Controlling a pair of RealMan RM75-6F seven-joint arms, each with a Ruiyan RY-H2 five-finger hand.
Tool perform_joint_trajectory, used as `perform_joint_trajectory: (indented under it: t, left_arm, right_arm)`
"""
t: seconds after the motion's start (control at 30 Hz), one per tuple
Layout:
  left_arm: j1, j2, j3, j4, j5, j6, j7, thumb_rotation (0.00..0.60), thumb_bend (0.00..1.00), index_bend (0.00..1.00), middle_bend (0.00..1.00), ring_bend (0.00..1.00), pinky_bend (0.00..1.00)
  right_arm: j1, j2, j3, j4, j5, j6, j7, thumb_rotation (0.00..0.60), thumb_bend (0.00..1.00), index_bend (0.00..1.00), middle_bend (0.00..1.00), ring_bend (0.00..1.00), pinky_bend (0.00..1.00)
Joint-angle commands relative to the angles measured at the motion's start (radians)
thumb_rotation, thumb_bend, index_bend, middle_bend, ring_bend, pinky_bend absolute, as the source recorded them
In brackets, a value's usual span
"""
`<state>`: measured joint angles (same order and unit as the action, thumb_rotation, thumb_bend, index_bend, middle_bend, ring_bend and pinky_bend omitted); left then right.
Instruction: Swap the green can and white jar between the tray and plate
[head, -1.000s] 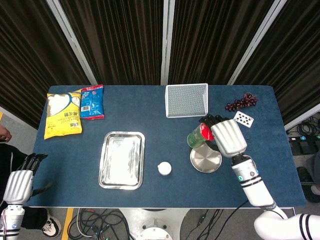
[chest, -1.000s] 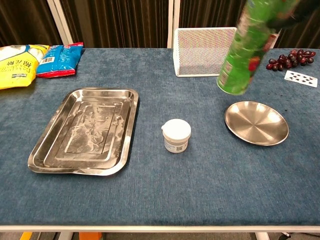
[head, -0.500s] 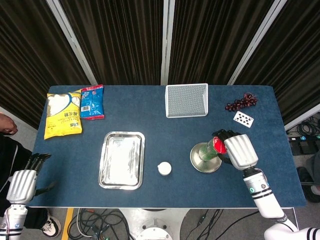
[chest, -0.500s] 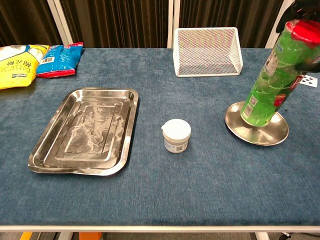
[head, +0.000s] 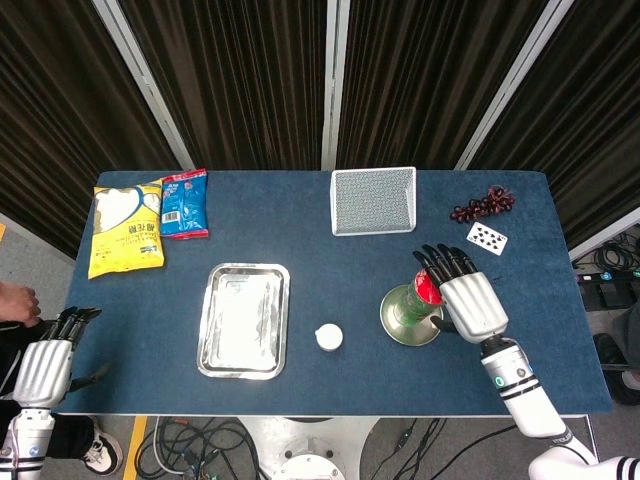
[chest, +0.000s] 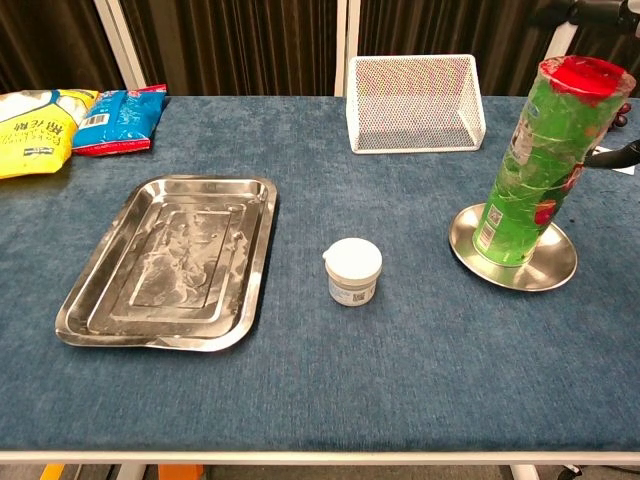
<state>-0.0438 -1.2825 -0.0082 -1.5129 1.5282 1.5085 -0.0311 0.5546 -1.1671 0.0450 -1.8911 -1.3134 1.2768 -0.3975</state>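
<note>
The green can (chest: 528, 165) with a red lid stands upright on the round steel plate (chest: 552, 272) at the right. My right hand (head: 466, 303) is just to the right of the can (head: 417, 298), fingers spread and holding nothing; the chest view shows only dark fingertips (chest: 612, 154) beside the can. The white jar (chest: 352, 271) stands on the blue cloth between the plate and the steel tray (chest: 100, 300), also visible in the head view as white jar (head: 329, 337) and tray (head: 212, 355). The tray holds nothing. My left hand (head: 44, 366) hangs off the table's left edge, fingers extended.
A white mesh basket (head: 373, 200) stands behind the plate. Grapes (head: 482, 204) and a playing card (head: 487, 237) lie at the back right. A yellow bag (head: 126, 228) and a blue bag (head: 184, 203) lie at the back left. A person's hand (head: 14, 301) shows at the left edge.
The green can came down from the air onto the plate and now stands upright. My right hand has spread its fingers and let go of it. The left hand barely moved.
</note>
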Motion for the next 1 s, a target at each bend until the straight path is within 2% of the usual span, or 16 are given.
perform_joint_trajectory:
  t: [0.03, 0.3, 0.53, 0.83, 1.0]
  left_arm:
    - [-0.001, 0.0, 0.0, -0.002, 0.003, 0.0, 0.002, 0.6, 0.12, 0.19, 0.17, 0.1, 0.36]
    - [-0.048, 0.006, -0.003, -0.041, 0.049, -0.034, 0.039, 0.6, 0.12, 0.19, 0.18, 0.1, 0.36]
    - [-0.163, -0.025, -0.015, -0.116, 0.123, -0.146, 0.09, 0.6, 0.12, 0.19, 0.18, 0.1, 0.36]
    - [-0.362, -0.128, -0.066, -0.154, 0.164, -0.354, 0.143, 0.6, 0.12, 0.18, 0.18, 0.1, 0.36]
    - [-0.47, -0.203, -0.117, -0.136, 0.163, -0.43, 0.153, 0.6, 0.12, 0.18, 0.18, 0.1, 0.36]
  right_arm:
    - [-0.017, 0.009, 0.008, -0.006, -0.026, 0.02, 0.022, 0.6, 0.0, 0.0, 0.0, 0.0, 0.01]
    - [-0.131, 0.091, 0.006, -0.05, -0.138, 0.195, 0.06, 0.6, 0.0, 0.0, 0.0, 0.0, 0.0]
    - [-0.268, 0.142, -0.017, -0.008, -0.173, 0.335, 0.188, 0.6, 0.0, 0.0, 0.0, 0.0, 0.0]
    - [-0.324, 0.171, 0.009, 0.072, -0.141, 0.342, 0.318, 0.6, 0.0, 0.0, 0.0, 0.0, 0.0]
    - [-0.335, 0.171, 0.032, 0.098, -0.121, 0.323, 0.359, 0.6, 0.0, 0.0, 0.0, 0.0, 0.0]
